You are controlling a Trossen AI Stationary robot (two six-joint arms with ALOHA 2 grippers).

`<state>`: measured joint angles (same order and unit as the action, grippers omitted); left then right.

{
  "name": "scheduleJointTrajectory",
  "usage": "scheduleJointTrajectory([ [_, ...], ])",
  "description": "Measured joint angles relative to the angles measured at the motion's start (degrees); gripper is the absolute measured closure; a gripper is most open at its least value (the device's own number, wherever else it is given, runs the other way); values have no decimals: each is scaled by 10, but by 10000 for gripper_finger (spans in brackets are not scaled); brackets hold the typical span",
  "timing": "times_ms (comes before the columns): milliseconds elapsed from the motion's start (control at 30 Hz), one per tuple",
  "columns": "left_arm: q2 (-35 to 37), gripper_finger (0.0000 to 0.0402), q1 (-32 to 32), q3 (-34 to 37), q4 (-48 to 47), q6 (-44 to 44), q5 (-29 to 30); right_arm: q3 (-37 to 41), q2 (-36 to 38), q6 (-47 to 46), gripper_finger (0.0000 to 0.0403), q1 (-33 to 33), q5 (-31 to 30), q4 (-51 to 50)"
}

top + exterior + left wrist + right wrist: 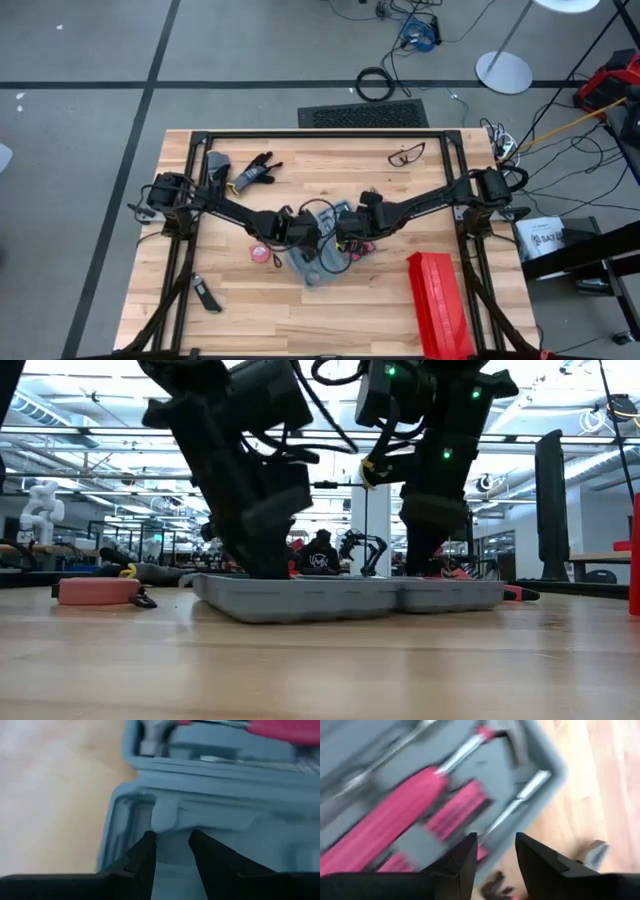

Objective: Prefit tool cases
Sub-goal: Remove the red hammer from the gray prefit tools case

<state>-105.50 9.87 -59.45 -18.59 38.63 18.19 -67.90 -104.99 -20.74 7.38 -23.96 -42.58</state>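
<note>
Case point(312, 268), blue-grey plastic, is seen lying open and flat on the wooden table point(300, 320), slightly toward 6 o'clock of the table's centre in the high view. Both arms are angled inward and meet over it.

Left gripper point(171, 839) is lowered onto the case; in its wrist view the two dark fingers point(143, 851) are parted by a narrow gap, with a raised ridge of the moulded grey insert lying between their tips. Whether that ridge is actually pinched cannot be told.

Right gripper point(496, 842) is positioned just above the case's other half; its fingers stand partly open and nothing is seen between them. Red-handled tools point(385, 832) are seated in the slots directly beyond the tips.

In the low view both halves of the case are seen resting level on the table, with the arms descending onto them.

Long red box point(437, 303) lies at about 4 o'clock from the case, well apart. Pink tape measure point(97, 591) sits near the case at 9 o'clock.
</note>
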Motion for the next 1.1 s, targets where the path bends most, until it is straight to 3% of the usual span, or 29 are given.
scheduleJointTrajectory([
  [333, 51, 265, 12, -29, -34, -18, -5, 0, 35, 26, 273, -1, 31, 2],
  [600, 79, 265, 4, -29, -30, -64, 46, -1, 60, 52, 273, 3, 193, 50],
  [1100, 2, 265, -9, -29, -14, -75, 26, -1, -13, 50, 273, 13, 195, 111],
])
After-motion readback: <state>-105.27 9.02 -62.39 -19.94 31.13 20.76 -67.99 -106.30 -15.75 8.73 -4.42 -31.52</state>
